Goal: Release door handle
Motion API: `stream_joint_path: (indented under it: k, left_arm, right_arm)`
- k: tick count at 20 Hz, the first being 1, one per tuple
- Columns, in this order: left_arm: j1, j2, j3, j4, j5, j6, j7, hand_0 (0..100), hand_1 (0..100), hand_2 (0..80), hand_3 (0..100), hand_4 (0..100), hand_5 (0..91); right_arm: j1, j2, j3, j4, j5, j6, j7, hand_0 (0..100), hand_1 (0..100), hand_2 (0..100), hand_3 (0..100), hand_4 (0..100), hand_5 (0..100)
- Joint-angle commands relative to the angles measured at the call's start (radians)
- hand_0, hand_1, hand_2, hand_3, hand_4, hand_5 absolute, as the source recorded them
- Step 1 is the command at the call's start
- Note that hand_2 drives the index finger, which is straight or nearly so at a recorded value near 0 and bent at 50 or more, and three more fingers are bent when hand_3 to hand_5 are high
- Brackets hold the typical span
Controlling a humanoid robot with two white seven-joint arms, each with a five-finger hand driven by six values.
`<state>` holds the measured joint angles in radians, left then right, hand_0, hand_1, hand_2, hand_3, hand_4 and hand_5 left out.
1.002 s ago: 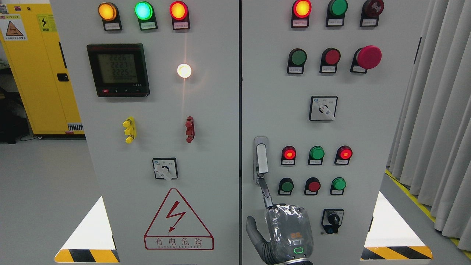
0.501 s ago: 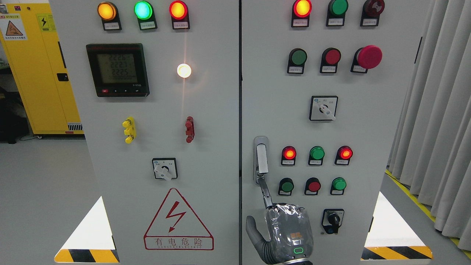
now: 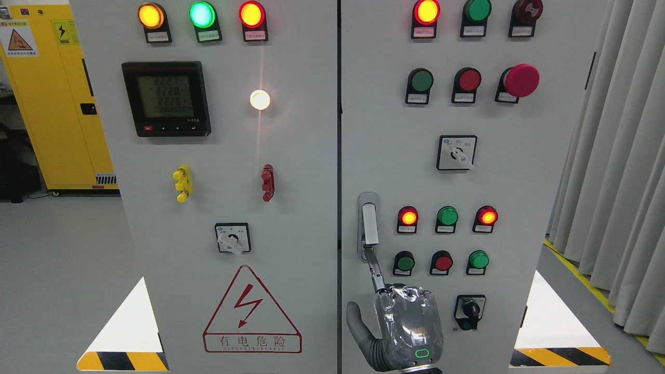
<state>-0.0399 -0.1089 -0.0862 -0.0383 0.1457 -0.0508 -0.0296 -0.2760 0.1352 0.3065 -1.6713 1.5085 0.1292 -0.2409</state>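
Door handle (image 3: 369,223): silver, upright, lower centre of frame, on left edge of the right door (image 3: 389,130), just R of the seam between the two doors.

Grey control cabinet fills most of the frame, w/ left door (image 3: 301,156) and right door shut side by side. Grey curtain (image 3: 613,182) hangs down the R edge. Yellow cabinet (image 3: 57,130) stands at upper L, behind the panel.

Right hand (image 3: 410,327) comes in at the bottom edge, R of centre, back of hand twd camera, wrapped in clear plastic, just below the handle. Fingers not closed on anything: index finger (image 3: 375,270) straight, pointing up & slightly L, tip meeting the handle's lower end; thumb (image 3: 356,322) spread out to the L, off the handle. Other fingers hidden behind the hand. No grasp around the handle.

Red warning triangle (image 3: 252,311) w/ lightning bolt, lower part of left door. Digital meter (image 3: 166,98), black, lit display, upper L of same door. Red mushroom button (image 3: 521,80), upper R of right door. Rotary selector (image 3: 456,152) below it, mid-door. Key switch (image 3: 470,311) just R of the hand. Rows of red/green lamps & buttons between handle and R edge; some lit.
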Motion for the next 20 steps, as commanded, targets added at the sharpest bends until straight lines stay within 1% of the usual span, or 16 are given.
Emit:
stream_joint_path:
  k: [1, 3, 5, 6, 7, 8, 9, 10, 11, 12, 15, 16, 18, 20]
  left_arm:
    - [0.0, 0.0, 0.0, 0.0, 0.0, -0.001, 0.0, 12, 56, 0.0, 0, 0, 0.0]
    - [-0.001, 0.0, 0.0, 0.0, 0.0, 0.0, 0.0, 12, 56, 0.0, 0, 0, 0.0]
    - [0.0, 0.0, -0.001, 0.0, 0.0, 0.0, 0.0, 12, 56, 0.0, 0, 0, 0.0]
    - [0.0, 0.0, 0.0, 0.0, 0.0, 0.0, 0.0, 12, 56, 0.0, 0, 0, 0.0]
    - [0.0, 0.0, 0.0, 0.0, 0.0, 0.0, 0.0, 12, 56, 0.0, 0, 0, 0.0]
    - [-0.001, 0.0, 0.0, 0.0, 0.0, 0.0, 0.0, 12, 56, 0.0, 0, 0, 0.0]
    - [0.0, 0.0, 0.0, 0.0, 0.0, -0.001, 0.0, 12, 56, 0.0, 0, 0, 0.0]
    - [0.0, 0.0, 0.0, 0.0, 0.0, 0.0, 0.0, 12, 56, 0.0, 0, 0, 0.0]
    - [0.0, 0.0, 0.0, 0.0, 0.0, -0.001, 0.0, 12, 56, 0.0, 0, 0, 0.0]
    - [0.0, 0.0, 0.0, 0.0, 0.0, -0.001, 0.0, 12, 56, 0.0, 0, 0, 0.0]
    - [0.0, 0.0, 0.0, 0.0, 0.0, 0.0, 0.0, 12, 56, 0.0, 0, 0, 0.0]
    - [0.0, 0.0, 0.0, 0.0, 0.0, 0.0, 0.0, 12, 56, 0.0, 0, 0, 0.0]
    - [0.0, 0.0, 0.0, 0.0, 0.0, 0.0, 0.0, 12, 56, 0.0, 0, 0, 0.0]
    - [0.0, 0.0, 0.0, 0.0, 0.0, 0.0, 0.0, 12, 56, 0.0, 0, 0, 0.0]
  right_arm:
    - [0.001, 0.0, -0.01, -0.042, -0.002, -0.002, -0.006, 60, 38, 41, 100, 99, 100]
    - [0.004, 0.0, -0.01, -0.062, -0.004, -0.003, -0.003, 67, 41, 47, 100, 97, 100]
    - [0.015, 0.0, -0.012, -0.077, -0.004, -0.003, -0.002, 70, 41, 51, 100, 97, 100]
    - [0.018, 0.0, -0.012, -0.083, -0.005, -0.005, -0.002, 74, 42, 57, 100, 97, 100]
    - [0.021, 0.0, -0.012, -0.088, -0.014, -0.005, -0.002, 73, 42, 58, 100, 97, 100]
    - [0.023, 0.0, -0.012, -0.096, -0.034, -0.003, 0.0, 79, 40, 62, 100, 99, 100]
    - [0.021, 0.0, -0.012, -0.102, -0.059, -0.003, 0.0, 77, 40, 62, 100, 99, 100]
    - [0.021, 0.0, -0.015, -0.11, -0.074, -0.003, 0.005, 79, 37, 64, 100, 99, 100]
    - [0.021, -0.002, -0.024, -0.119, -0.079, -0.005, 0.008, 75, 36, 66, 100, 100, 100]
    - [0.021, -0.002, -0.03, -0.123, -0.079, -0.005, 0.011, 69, 33, 71, 100, 100, 100]
    - [0.018, -0.003, -0.035, -0.134, -0.079, -0.005, 0.031, 57, 30, 80, 100, 100, 100]
    - [0.015, -0.003, -0.035, -0.134, -0.079, -0.005, 0.035, 56, 30, 81, 100, 100, 100]
    - [0.012, -0.005, -0.038, -0.134, -0.079, -0.005, 0.046, 55, 26, 86, 100, 100, 100]
    - [0.002, -0.005, -0.038, -0.134, -0.079, -0.005, 0.061, 50, 24, 88, 100, 100, 100]
